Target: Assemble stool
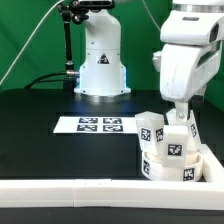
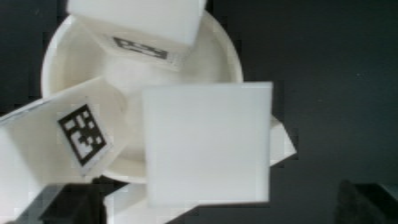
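Observation:
The stool's round white seat disc (image 1: pixel 195 163) lies flat at the exterior view's right, close to the front rail. Three blocky white tagged legs stand up from it. One leg (image 1: pixel 150 130) is on the exterior view's left, one (image 1: pixel 177 140) in the middle, one (image 1: pixel 192 128) behind. My gripper (image 1: pixel 180 110) hangs open just above the legs. In the wrist view the seat disc (image 2: pixel 71 70) fills the middle. The end face of one leg (image 2: pixel 210 140) lies in line between my two dark fingertips (image 2: pixel 75 205). My gripper (image 2: pixel 222 208) does not touch that leg. A tagged leg (image 2: pixel 80 130) stands beside it.
The marker board (image 1: pixel 100 125) lies flat on the black table in the middle. The arm's white base (image 1: pixel 100 60) stands behind it. A long white rail (image 1: pixel 90 190) runs along the table's front edge and up at the exterior view's right.

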### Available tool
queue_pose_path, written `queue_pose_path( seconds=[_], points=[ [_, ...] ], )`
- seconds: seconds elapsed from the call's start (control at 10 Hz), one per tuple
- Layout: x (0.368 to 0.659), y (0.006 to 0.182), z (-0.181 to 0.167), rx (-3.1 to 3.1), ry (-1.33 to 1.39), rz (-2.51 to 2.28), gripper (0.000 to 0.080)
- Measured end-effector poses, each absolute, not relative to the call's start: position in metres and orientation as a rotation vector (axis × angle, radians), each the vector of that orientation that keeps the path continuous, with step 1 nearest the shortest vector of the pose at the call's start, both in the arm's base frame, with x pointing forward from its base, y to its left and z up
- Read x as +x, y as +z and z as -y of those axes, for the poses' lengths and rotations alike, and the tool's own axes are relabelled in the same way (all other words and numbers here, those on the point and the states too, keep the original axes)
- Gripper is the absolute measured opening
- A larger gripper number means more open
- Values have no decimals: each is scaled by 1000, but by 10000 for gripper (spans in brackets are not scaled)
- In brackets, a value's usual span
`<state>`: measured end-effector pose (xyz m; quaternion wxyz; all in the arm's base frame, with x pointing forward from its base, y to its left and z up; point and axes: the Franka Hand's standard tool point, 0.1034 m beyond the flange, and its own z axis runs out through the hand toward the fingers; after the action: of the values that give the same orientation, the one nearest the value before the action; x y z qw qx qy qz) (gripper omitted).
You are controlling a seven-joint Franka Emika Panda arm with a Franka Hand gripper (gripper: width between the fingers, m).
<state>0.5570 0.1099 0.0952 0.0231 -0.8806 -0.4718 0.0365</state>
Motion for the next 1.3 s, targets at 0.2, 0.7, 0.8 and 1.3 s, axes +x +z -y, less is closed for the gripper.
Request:
queue_pose_path(
  seconds=[0.2, 0.7, 0.8, 1.3],
  points=[
    [557, 91, -108, -2737, 115, 1447, 649],
    [557, 89, -106, -2776, 115, 1378, 335],
    [557, 89, -106, -2776, 115, 1377, 335],
    [556, 88, -106, -3030, 131, 707, 335]
  ],
)
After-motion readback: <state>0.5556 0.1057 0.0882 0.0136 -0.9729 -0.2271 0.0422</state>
